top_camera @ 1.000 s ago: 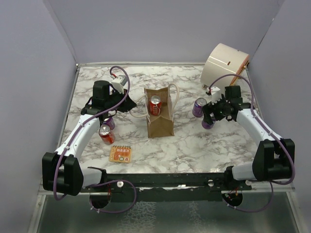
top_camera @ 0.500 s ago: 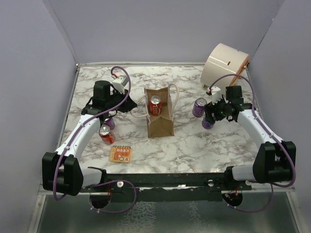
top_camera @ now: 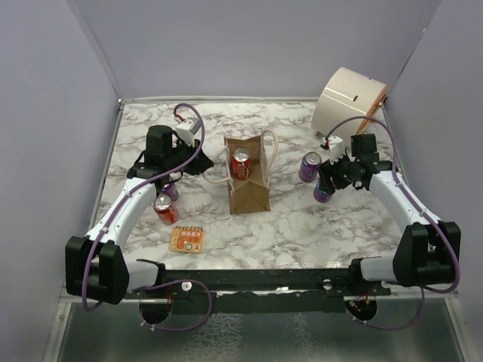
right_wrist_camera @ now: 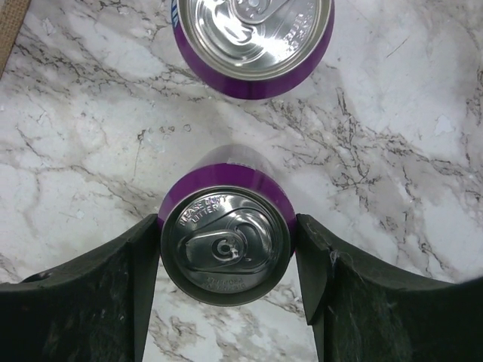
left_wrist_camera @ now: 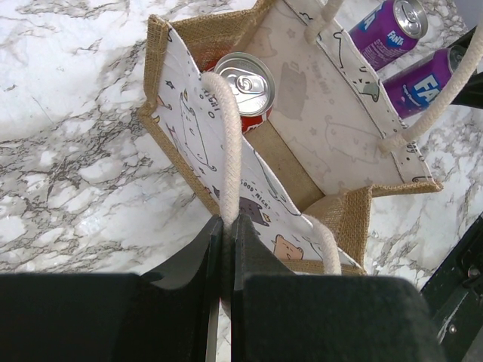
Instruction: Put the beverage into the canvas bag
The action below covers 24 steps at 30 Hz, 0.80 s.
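The tan canvas bag [top_camera: 249, 192] stands upright mid-table with a red can [top_camera: 241, 161] inside. My left gripper [top_camera: 207, 164] is shut on the bag's near cream rope handle [left_wrist_camera: 224, 143]; the left wrist view shows the bag's printed lining [left_wrist_camera: 332, 121] and the red can [left_wrist_camera: 243, 85]. My right gripper [top_camera: 327, 182] is to the bag's right, its jaws closed on the sides of an upright purple beverage can [top_camera: 322, 193]. The right wrist view shows that can [right_wrist_camera: 225, 243] between my fingers [right_wrist_camera: 143, 264]. A second purple can [top_camera: 309, 166] stands just beyond it [right_wrist_camera: 253, 34].
A large cream drum-shaped container [top_camera: 349, 98] lies at the back right. A red can [top_camera: 164, 208] and a purple can [top_camera: 171, 190] stand under my left arm. A flat orange snack packet [top_camera: 187, 238] lies near the front left.
My right gripper has stayed nearly in place and settled around the purple can. My left gripper has stayed on the bag handle.
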{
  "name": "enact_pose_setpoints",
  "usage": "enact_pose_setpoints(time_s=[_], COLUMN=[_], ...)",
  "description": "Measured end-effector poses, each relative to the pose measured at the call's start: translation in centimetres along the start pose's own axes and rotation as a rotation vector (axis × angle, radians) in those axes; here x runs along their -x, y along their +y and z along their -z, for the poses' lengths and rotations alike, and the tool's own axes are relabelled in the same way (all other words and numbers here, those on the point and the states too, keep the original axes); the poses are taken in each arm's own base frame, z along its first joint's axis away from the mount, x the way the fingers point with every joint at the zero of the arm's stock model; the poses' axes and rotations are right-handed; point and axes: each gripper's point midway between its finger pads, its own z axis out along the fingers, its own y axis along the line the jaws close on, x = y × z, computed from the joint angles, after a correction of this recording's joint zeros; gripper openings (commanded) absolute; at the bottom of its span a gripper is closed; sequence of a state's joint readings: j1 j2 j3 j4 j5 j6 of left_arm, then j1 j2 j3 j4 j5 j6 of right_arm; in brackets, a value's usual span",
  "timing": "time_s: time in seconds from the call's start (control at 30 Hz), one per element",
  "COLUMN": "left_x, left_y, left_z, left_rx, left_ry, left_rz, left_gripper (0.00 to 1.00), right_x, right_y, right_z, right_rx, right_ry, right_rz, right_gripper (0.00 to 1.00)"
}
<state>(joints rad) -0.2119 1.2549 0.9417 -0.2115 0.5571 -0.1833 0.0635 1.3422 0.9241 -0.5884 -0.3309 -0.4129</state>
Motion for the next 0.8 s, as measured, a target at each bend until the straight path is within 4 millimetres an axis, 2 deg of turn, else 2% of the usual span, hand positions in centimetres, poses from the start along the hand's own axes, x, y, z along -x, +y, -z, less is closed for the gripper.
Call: enact_pose_setpoints(time_s=[0.17,0.27,0.43,0.63,0.8], left_x=[0.0,-0.1,-0.2,-0.2,0.4], left_y=[0.0,-0.1,-0.2,-0.6,-1.1], left_z=[0.0,0.0,-0.1,-0.2,-0.1], left_rx=[0.000,-0.003,-0.005,-0.015,-0.029], left_ry=[0.000,0.003,0.008,0.012,0.004], left_rz=[0.000,-0.005,-0.016,-0.029,-0.048], left_gripper=[0.00,0.00,0.00,0.00,0.00], right_x=[-0.4,0.5,5.0,11.7,16.0], right_y=[1.0,1.7,2.5,3.8,6.0], right_z=[1.1,2.4,6.0,11.6,16.1], right_rx=[0.030,0.052,0.082,0.125,0.193], right_ry=[0.011,-0.020,-0.148,-0.340,-0.485], right_rz=[0.000,0.010,0.061,0.150,0.227], right_gripper=[0.27,0.20,0.02,0.01,0.01])
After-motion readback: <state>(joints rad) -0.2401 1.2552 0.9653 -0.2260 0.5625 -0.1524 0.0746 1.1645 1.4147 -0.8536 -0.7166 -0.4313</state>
